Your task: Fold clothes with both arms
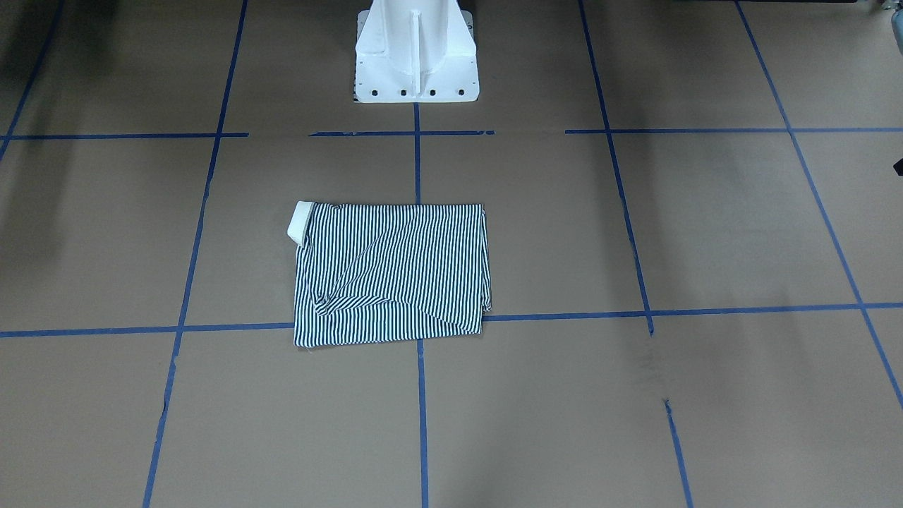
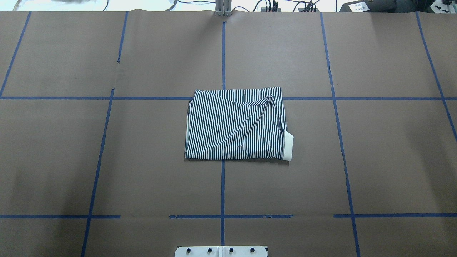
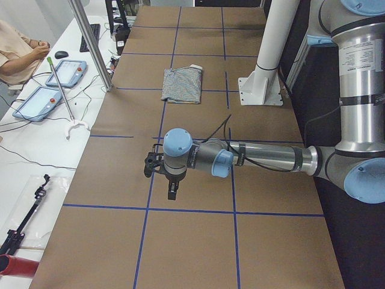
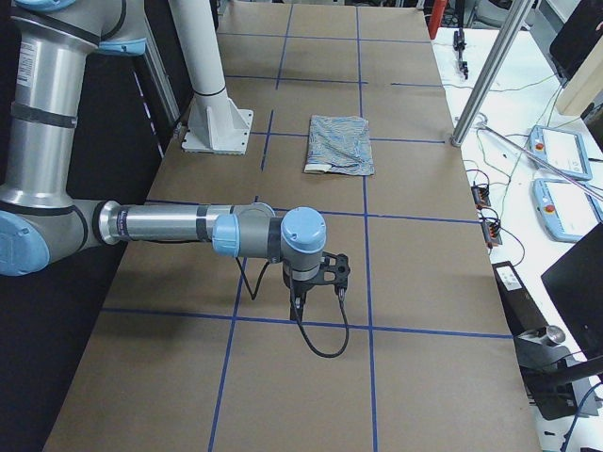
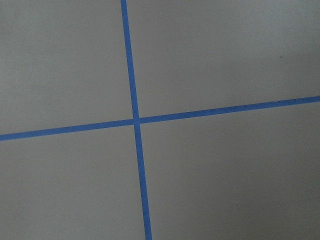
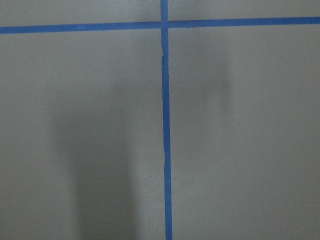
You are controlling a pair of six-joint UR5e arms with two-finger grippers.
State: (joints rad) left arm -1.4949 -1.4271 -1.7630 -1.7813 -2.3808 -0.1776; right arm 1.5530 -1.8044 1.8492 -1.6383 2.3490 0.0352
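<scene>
though shirt (image 2: pixel 235 123) lies folded, left end effector (image 3: pixel 150 165) far

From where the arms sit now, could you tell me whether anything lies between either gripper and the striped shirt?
Nothing visible does. Only bare brown paper with blue tape lines separates the folded shirt from the left gripper and the right gripper; the white pedestal stands off to one side of both paths.

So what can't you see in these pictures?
Shirt buttons and patch: folded out of sight in every view; only the collar shows.
Left pincer: side view only, too small to tell open or shut.
Right pincer: same.
Person: cut off by the left side view's edge.
</scene>
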